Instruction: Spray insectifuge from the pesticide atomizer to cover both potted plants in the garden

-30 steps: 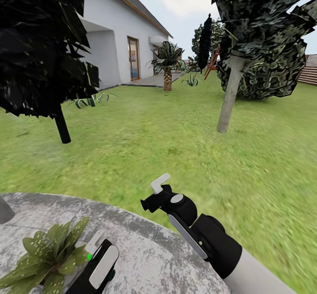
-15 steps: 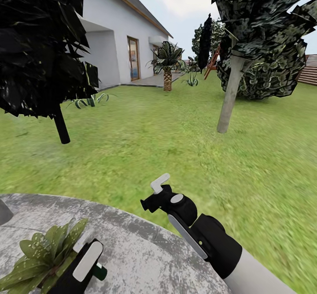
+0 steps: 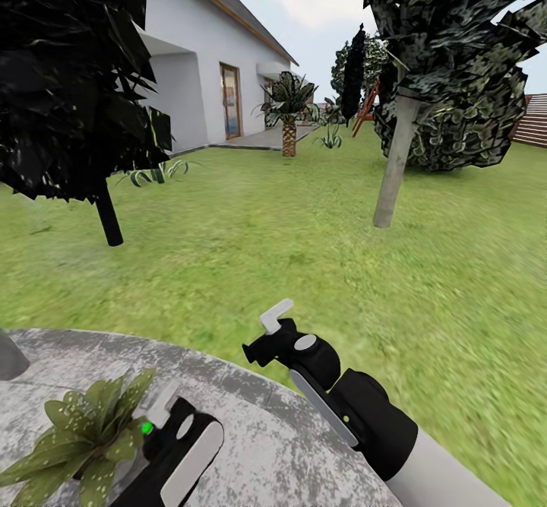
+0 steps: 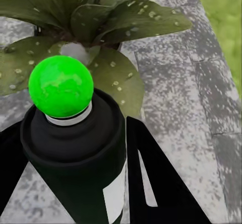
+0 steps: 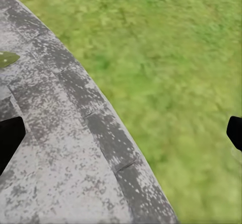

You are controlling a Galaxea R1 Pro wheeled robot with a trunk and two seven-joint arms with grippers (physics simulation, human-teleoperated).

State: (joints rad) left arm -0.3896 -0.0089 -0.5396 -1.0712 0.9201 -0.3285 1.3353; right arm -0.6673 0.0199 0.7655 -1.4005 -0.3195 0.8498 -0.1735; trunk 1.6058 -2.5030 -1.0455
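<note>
The left gripper (image 4: 75, 183) is clamping the dark pesticide atomizer with its green tip (image 4: 60, 85) beside the speckled-leaf potted plant (image 3: 83, 435); the right gripper (image 3: 266, 336) is idling apart; drifting aim is risking patchy coverage

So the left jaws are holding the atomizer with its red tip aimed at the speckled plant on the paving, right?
Not quite: the tip is bright green, not red. The left wrist view shows the atomizer held between the left gripper's jaws, its green tip pointing at the speckled plant on the grey stone paving.
</note>
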